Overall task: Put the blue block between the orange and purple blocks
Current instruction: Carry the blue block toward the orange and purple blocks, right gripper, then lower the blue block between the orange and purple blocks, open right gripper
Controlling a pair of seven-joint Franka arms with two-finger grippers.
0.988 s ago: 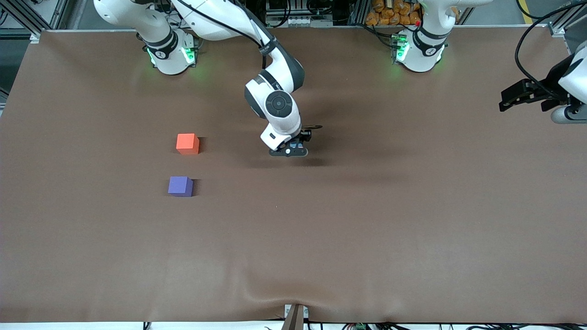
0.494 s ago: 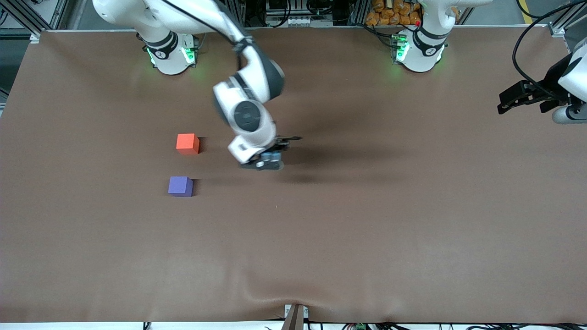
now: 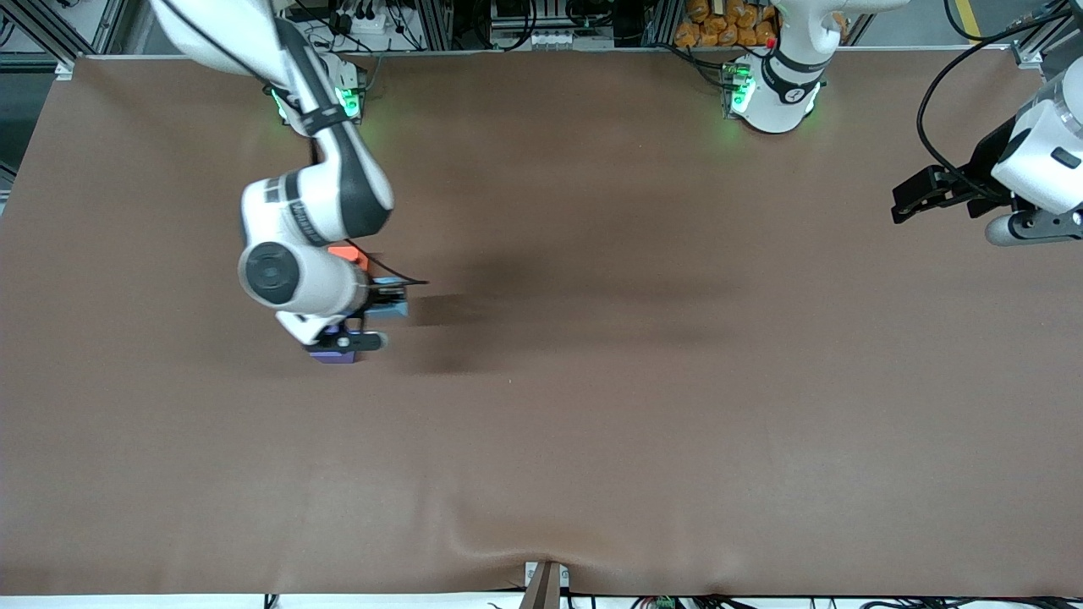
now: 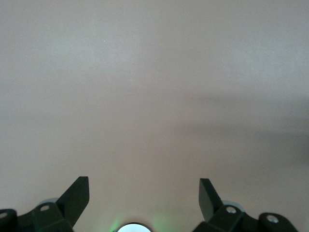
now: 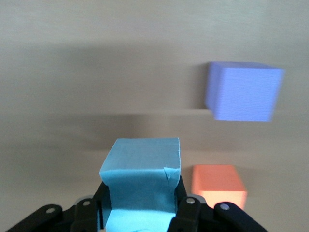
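My right gripper (image 3: 372, 315) is shut on the sky-blue block (image 3: 392, 307) and holds it well above the table. It is over the spot beside the gap between the orange block (image 3: 347, 252) and the purple block (image 3: 335, 357), slightly toward the left arm's end. My arm hides most of both cubes in the front view. In the right wrist view the blue block (image 5: 142, 176) sits between the jaws of my right gripper (image 5: 141, 195), with the purple block (image 5: 244, 92) and the orange block (image 5: 218, 186) ahead of it, apart. My left gripper (image 3: 918, 196) is open and empty; it also shows in the left wrist view (image 4: 143, 193).
The brown table cover (image 3: 643, 406) is bare elsewhere and has a wrinkle at its front edge. The left arm waits over its own end of the table. The left wrist view shows only bare cover (image 4: 154, 87).
My right arm has swung from the table's middle toward the orange and purple blocks, carrying the blue block. The left gripper has shifted slightly.
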